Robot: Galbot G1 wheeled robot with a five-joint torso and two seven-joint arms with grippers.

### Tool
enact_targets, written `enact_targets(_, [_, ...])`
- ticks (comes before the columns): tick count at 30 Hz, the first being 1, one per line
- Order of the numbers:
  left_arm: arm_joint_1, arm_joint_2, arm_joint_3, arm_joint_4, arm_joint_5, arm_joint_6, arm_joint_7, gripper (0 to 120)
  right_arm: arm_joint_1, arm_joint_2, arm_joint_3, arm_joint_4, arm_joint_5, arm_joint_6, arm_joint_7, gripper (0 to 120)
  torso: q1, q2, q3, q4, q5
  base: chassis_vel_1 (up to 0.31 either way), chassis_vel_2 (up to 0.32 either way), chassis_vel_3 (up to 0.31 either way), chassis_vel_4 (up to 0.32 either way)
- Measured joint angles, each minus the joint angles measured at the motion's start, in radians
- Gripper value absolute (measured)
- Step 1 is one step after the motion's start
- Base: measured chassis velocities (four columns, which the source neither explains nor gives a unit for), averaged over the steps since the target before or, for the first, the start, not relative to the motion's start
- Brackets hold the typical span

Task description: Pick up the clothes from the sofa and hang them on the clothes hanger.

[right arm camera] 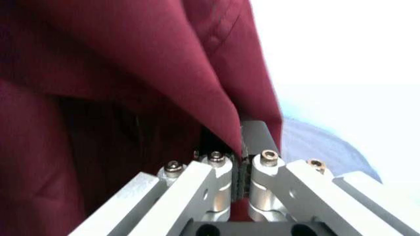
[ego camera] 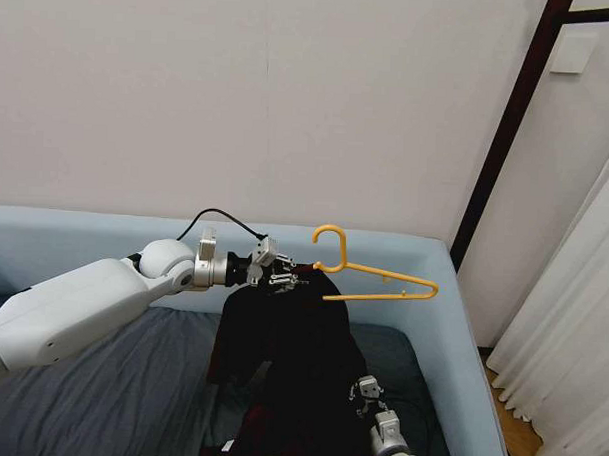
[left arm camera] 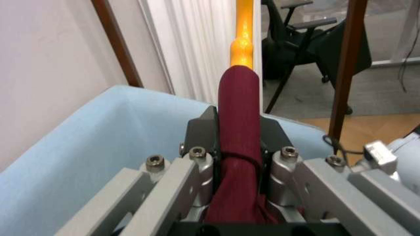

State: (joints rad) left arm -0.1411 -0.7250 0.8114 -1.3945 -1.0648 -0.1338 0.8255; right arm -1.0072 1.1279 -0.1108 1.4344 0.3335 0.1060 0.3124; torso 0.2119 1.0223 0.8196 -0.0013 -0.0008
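A dark red garment [ego camera: 295,358] hangs over the light blue sofa [ego camera: 74,240] from a yellow hanger [ego camera: 378,281] held up in the air. My left gripper [ego camera: 281,275] is shut on the hanger's cloth-covered arm [left arm camera: 239,142], with the bare yellow end [left arm camera: 243,34] sticking out beyond it. The other bare arm of the hanger points right in the head view. Lower down, my right gripper [ego camera: 367,392] is shut on a fold of the garment [right arm camera: 223,118] near its hem.
The sofa's grey seat cushion [ego camera: 109,381] lies below the garment. A dark door frame [ego camera: 503,135] and white curtains [ego camera: 571,337] stand at the right. An office chair [left arm camera: 308,39] sits in the room beyond the sofa.
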Motion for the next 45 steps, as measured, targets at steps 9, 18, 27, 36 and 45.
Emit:
enact_targets(9, [0.010,-0.009,-0.007,0.047,0.011,-0.014,0.001,11,-0.022,-0.073,0.032,0.077,0.087,-0.023,-0.044,0,0.000,0.000,0.000,0.0000,0.0001,0.000,0.000,0.000,0.000])
enact_targets(18, [0.053,0.004,-0.047,0.032,0.009,-0.033,0.018,11,-0.011,-0.142,0.075,0.117,0.284,-0.167,-0.118,0,0.000,0.000,0.000,-0.0001,0.0000,0.000,0.000,0.000,0.000])
enact_targets(27, [0.107,0.022,-0.112,0.037,-0.008,-0.118,0.113,11,0.053,-0.188,0.087,0.140,0.418,-0.244,-0.121,0,0.000,0.000,0.000,-0.0001,-0.0001,0.000,0.000,0.000,0.000])
enact_targets(36, [0.132,0.030,-0.112,0.100,-0.069,-0.219,0.283,11,0.078,-0.220,0.079,0.171,0.435,-0.275,-0.091,0,0.000,0.000,0.000,0.0001,-0.0001,0.000,0.000,0.000,0.000])
enact_targets(45, [0.103,-0.009,-0.119,0.168,0.075,-0.236,0.409,11,0.081,-0.247,0.082,0.224,0.457,-0.283,-0.069,0,0.000,0.000,0.000,-0.0002,0.0000,0.000,0.000,0.000,0.000])
